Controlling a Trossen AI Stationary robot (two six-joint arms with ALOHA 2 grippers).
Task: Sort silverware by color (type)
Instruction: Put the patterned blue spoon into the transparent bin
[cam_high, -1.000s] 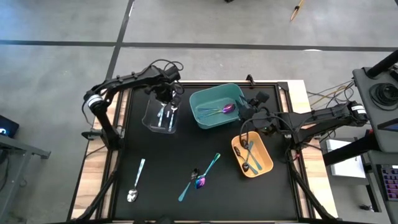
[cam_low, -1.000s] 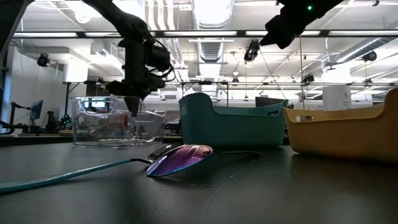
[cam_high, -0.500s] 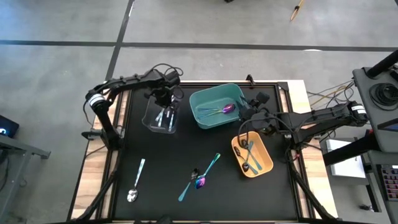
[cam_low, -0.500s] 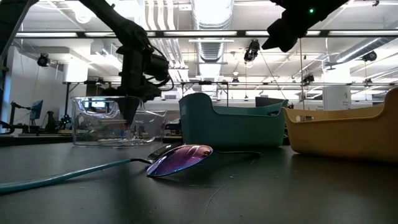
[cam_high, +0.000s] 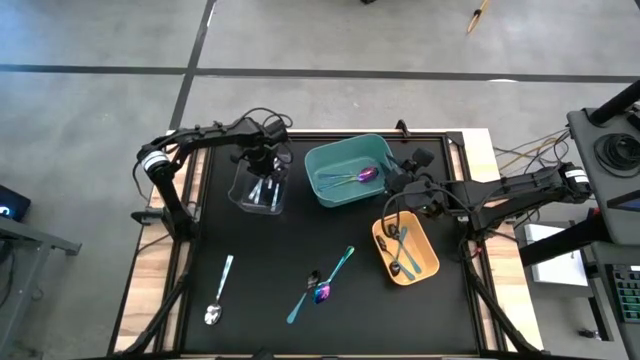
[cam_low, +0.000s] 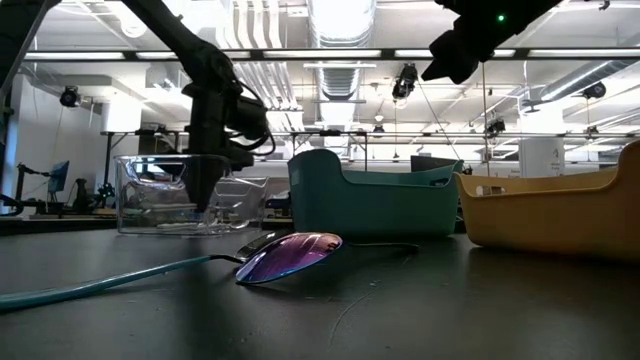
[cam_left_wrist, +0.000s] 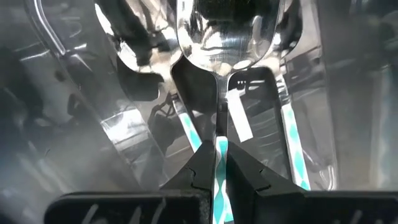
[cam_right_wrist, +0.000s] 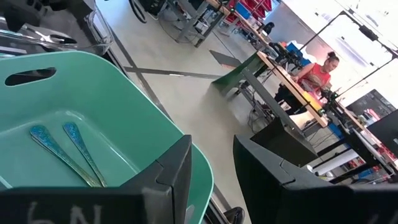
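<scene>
High view: the left gripper reached down into the clear bin near the table's far left corner, its fingertips hidden there by the wrist. The left wrist view showed its jaws pinched on the teal-patterned handle of a shiny silver spoon, whose bowl ran off the frame among other silver pieces in the bin. The right gripper hovered over the teal bin's right rim, fingers parted around nothing. That bin held iridescent utensils, only two handles showing in the right wrist view. Dark utensils lay in the orange bin. A silver spoon and a crossed pair lay loose toward the near edge; their exact overlap could not be made out.
</scene>
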